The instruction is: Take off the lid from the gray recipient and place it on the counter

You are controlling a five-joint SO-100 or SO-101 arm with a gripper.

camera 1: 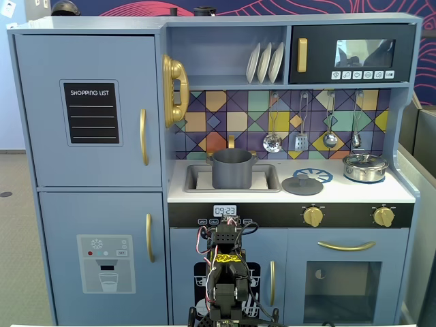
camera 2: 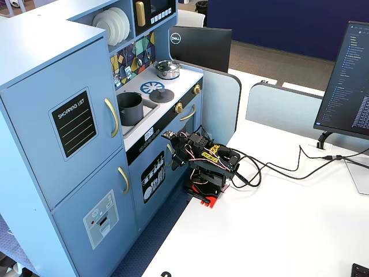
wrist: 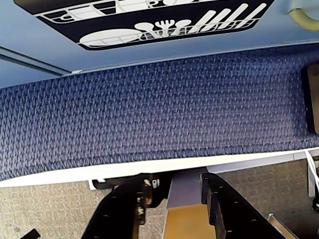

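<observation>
Gray lid (camera 1: 302, 184) already lies on the counter (camera 1: 354, 193), off the pot (camera 1: 231, 168). Fingers (wrist: 174, 191), spread and empty, hang far below; nothing remains but parking.

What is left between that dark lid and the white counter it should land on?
Nothing: the lid already lies flat on the counter, right of the open gray recipient in a fixed view. The gripper is folded low, away from both.

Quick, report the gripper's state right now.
Gripper: empty and slightly open in the wrist view, folded low in front of the toy kitchen, far from the lid on the counter.
</observation>
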